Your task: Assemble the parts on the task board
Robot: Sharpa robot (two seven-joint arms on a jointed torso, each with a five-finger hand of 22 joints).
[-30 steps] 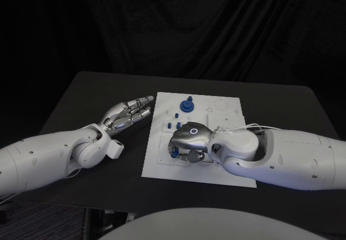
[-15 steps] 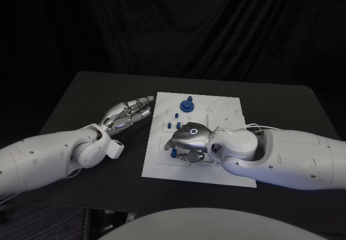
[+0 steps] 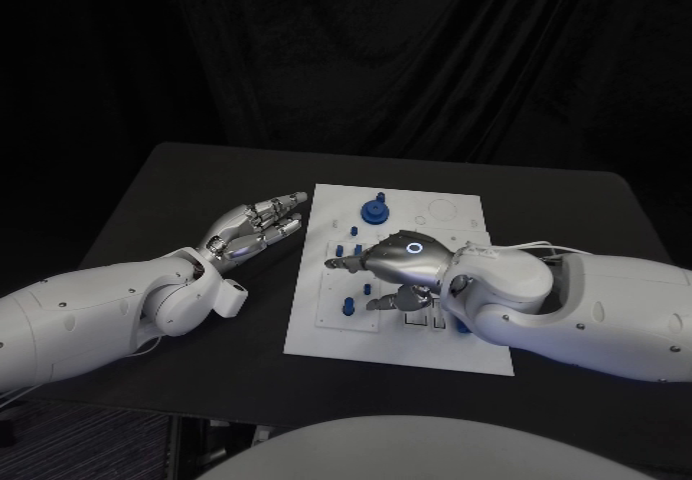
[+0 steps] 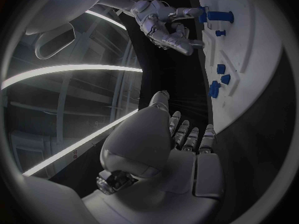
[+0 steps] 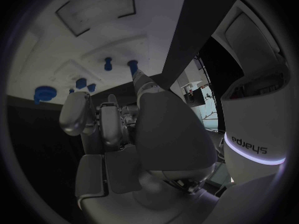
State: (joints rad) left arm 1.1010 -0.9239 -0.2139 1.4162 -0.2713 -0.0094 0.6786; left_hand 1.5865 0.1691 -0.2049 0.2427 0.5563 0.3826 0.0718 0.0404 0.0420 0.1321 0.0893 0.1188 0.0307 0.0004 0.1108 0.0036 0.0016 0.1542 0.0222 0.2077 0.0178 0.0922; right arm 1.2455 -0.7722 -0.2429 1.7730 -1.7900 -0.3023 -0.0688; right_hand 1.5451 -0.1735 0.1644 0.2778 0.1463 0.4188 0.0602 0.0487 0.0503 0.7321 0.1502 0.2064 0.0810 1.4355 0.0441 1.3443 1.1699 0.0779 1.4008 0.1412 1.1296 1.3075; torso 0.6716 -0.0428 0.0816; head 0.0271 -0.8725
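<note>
The white task board [image 3: 325, 330] lies mid-table. A large round blue part [image 3: 375, 211] stands at its far side, small blue pegs [image 3: 346, 248] nearer, and two more blue parts [image 3: 351, 303] by the left edge. My right hand [image 3: 397, 265] hovers over the board's middle, fingers apart, with nothing seen in it. One fingertip [image 5: 140, 77] points close to a blue peg [image 5: 132, 63]. My left hand [image 3: 257, 228] hovers open above the table just left of the board. The left wrist view shows my right hand [image 4: 165, 22] beside a blue part [image 4: 218, 16].
Black table [image 3: 173, 190] surrounds the board, with bare strips to its left, far side and right. Recessed outlines [image 3: 440, 212] mark the board's far right corner. My right forearm [image 3: 577, 310] covers the board's near right part.
My right hand has shifted slightly right, uncovering the blue parts at the board's left edge. Its fingers have spread. The left hand has stayed still.
</note>
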